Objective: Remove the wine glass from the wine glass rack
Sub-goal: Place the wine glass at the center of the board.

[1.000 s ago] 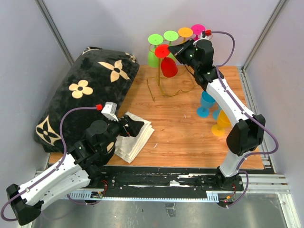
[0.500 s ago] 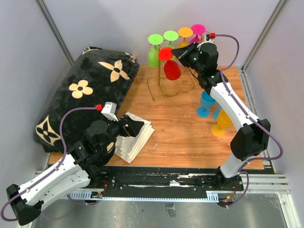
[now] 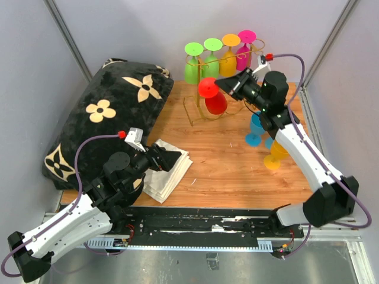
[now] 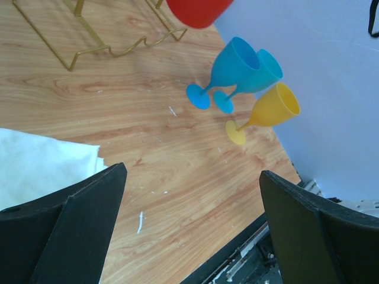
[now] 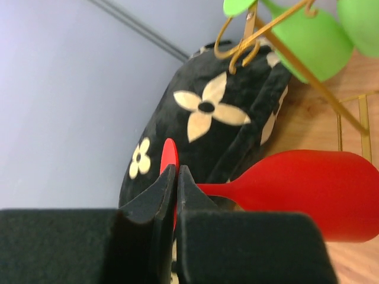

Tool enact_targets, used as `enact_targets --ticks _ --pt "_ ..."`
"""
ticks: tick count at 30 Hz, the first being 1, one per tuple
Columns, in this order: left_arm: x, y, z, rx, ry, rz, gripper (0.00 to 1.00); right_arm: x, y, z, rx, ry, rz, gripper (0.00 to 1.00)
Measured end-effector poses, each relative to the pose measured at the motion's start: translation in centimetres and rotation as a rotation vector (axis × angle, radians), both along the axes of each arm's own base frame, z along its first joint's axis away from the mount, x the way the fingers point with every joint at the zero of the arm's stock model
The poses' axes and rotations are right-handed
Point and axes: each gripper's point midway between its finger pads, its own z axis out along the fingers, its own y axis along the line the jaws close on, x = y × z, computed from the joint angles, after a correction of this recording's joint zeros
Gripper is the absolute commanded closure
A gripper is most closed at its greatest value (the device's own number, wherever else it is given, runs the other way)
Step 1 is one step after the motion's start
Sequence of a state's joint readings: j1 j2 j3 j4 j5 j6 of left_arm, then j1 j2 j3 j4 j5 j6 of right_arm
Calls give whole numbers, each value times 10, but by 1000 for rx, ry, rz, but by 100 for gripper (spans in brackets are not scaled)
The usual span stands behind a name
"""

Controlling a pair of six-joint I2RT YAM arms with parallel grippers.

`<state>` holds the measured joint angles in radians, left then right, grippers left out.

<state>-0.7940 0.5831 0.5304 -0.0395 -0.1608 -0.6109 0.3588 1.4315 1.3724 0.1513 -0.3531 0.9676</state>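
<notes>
Right wrist view: the right pincer [image 5: 176, 177] grips the red wine glass [image 5: 308, 189] by its stem; the bowl lies sideways, below and clear of the wine glass rack [image 5: 296, 66].

Around my right gripper [image 3: 228, 84], carrying the red glass [image 3: 217, 105], the rack [image 3: 198, 100] is standing close at nine o'clock, and four hanging glasses [image 3: 212, 59] are crowding ten to one. At five o'clock, two blue glasses [image 3: 257, 129] and a yellow glass [image 3: 276, 155] are blocking the way. Bare board [image 3: 228, 168] is lying open at six. My left gripper [image 3: 172, 157] is hovering over a folded cloth [image 3: 169, 174], with the pillow [image 3: 106, 112] walling off nine to eleven.
</notes>
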Motion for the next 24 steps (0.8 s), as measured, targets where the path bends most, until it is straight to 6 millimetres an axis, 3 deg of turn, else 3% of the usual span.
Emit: enact_targets --ticks 4,10,15,20,24 --pt "-2 -6 6 -42 -12 -25 0 -41 -8 -12 -42 -35 53 99" --pt "-3 -18 0 -84 -9 -72 0 -96 -21 -35 -121 -94 119 99" --pt "-3 -36 3 -129 -4 -133 3 -135 -28 -64 -147 -98 178 99" --pt "-8 -59 14 -215 -12 -239 7 -158 -24 -111 -131 -20 259 99" --pt "-10 -74 13 -259 8 -301 9 -164 -20 -113 -138 -15 314 99"
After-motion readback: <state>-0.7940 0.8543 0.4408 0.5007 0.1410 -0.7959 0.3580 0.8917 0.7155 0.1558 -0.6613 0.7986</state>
